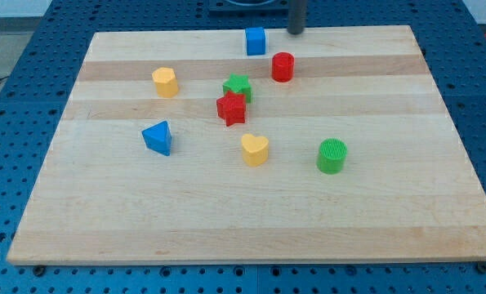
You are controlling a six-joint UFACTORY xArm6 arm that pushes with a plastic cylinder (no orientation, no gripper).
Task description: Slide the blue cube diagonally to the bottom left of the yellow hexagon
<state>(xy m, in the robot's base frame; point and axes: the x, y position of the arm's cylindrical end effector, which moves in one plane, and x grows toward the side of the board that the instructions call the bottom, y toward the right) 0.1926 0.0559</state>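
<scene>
The blue cube (256,41) sits near the top edge of the wooden board (251,220), a little right of centre. The yellow hexagon (165,82) stands at the upper left, well to the left of and below the cube. My tip (296,32) touches the board at the view's top, to the right of the blue cube and a small gap away from it.
A red cylinder (283,67) stands below and right of the cube. A green star (237,86) and a red star (231,109) sit together at centre. A blue triangle (158,137), a yellow heart (255,150) and a green cylinder (332,156) lie lower down.
</scene>
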